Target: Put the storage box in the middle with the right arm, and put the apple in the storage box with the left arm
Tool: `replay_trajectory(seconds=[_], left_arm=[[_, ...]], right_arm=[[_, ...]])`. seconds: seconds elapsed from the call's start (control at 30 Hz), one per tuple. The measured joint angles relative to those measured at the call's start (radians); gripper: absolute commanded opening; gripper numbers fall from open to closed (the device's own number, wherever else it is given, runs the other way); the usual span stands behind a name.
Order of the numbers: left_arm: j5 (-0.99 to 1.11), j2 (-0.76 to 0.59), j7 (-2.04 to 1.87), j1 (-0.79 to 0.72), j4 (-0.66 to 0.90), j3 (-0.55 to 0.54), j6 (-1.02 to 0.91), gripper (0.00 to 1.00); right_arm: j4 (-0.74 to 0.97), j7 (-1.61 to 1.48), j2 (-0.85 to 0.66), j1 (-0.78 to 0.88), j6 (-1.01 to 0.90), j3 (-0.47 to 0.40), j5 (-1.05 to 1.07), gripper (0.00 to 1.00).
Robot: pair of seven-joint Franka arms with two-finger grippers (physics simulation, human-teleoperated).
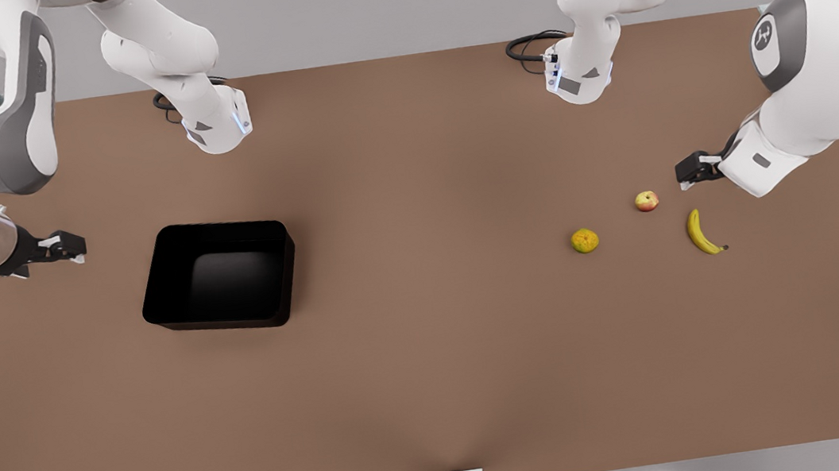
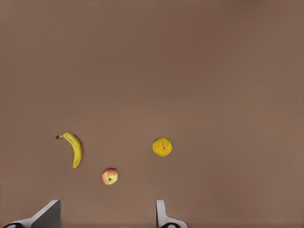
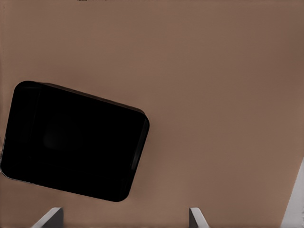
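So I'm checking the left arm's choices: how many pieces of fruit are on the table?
3, all toward the front view's right: the apple nearest the left gripper, the banana beside it, the orange-yellow fruit farther toward the middle.

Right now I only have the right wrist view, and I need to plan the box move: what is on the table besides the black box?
Observer: Three fruits lie on the front view's right, well apart from the box: an apple, an orange fruit and a banana.
Operator: Which end effector is nearest the apple?
Observer: The left end effector. It is open and sits just past the apple, toward the front view's right.
Operator: And where is mine?
Observer: The right end effector is open. It sits to the front view's left of the box and does not touch it.
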Motion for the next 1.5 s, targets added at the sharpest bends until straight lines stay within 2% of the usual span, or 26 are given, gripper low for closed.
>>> replay_trajectory(seconds=[0.13,0.17,0.23,0.3,0.37,0.4,0.47,0.53,0.67,0.8,0.97,1.2,1.3,1.33,1.43,1.5], left_arm=[[-0.001,0.001,-0.02,0.0,0.004,0.0,-0.045,1.0],[-0.002,0.012,-0.151,0.003,0.002,0.005,-0.068,1.0],[-0.039,0.049,-0.374,0.001,-0.039,0.061,-0.062,1.0],[-0.109,0.049,-0.489,-0.001,-0.168,0.133,-0.039,1.0],[-0.245,0.013,-0.713,0.011,-0.348,0.245,0.086,1.0],[-0.32,-0.015,-0.838,0.007,-0.469,0.248,0.176,1.0],[-0.457,-0.02,-1.002,-0.008,-0.566,0.248,0.283,1.0],[-0.587,-0.103,-1.018,-0.035,-0.733,0.247,0.45,1.0],[-0.764,-0.232,-1.016,-0.021,-1.0,0.245,0.607,1.0],[-0.887,-0.163,-1.016,-0.027,-1.019,0.263,0.624,1.0],[-0.96,-0.161,-0.993,0.044,-1.064,0.409,0.551,1.0],[-1.066,-0.151,-0.891,-0.003,-1.12,0.399,0.573,1.0],[-1.083,-0.145,-0.817,-0.009,-1.158,0.399,0.578,1.0],[-1.086,-0.137,-0.816,-0.008,-1.158,0.399,0.582,0.98],[-1.093,-0.116,-0.798,-0.008,-1.158,0.405,0.589,0.98],[-1.097,-0.11,-0.798,-0.001,-1.166,0.416,0.586,0.89]], right_arm=[[0.001,0.008,0.05,0.008,0.001,0.002,-0.005,1.0],[-0.041,0.013,0.117,0.043,0.062,0.001,-0.023,1.0],[-0.226,0.014,0.145,0.039,0.338,0.0,-0.032,1.0],[-0.399,0.003,0.144,0.039,0.582,-0.05,-0.034,1.0],[-0.457,-0.011,0.152,0.038,0.656,-0.082,-0.034,1.0],[-0.466,-0.013,0.156,0.042,0.659,-0.09,-0.032,1.0],[-0.563,-0.024,0.09,0.039,0.66,-0.097,-0.028,1.0],[-0.636,-0.037,0.061,0.036,0.663,-0.097,-0.028,1.0],[-0.699,-0.033,0.073,0.035,0.705,-0.104,0.041,1.0],[-0.695,-0.029,0.13,0.034,0.715,-0.136,0.057,1.0],[-0.711,-0.028,0.172,0.047,0.787,-0.161,0.051,1.0],[-0.733,0.064,0.19,0.049,0.79,-0.16,0.06,0.99],[-0.733,0.064,0.19,0.05,0.786,-0.16,0.06,0.5],[-0.731,0.064,0.19,0.05,0.785,-0.16,0.059,0.38],[-0.73,0.064,0.196,0.05,0.785,-0.16,0.058,0.21],[-0.73,0.064,0.203,0.05,0.787,-0.158,0.06,0.21]])
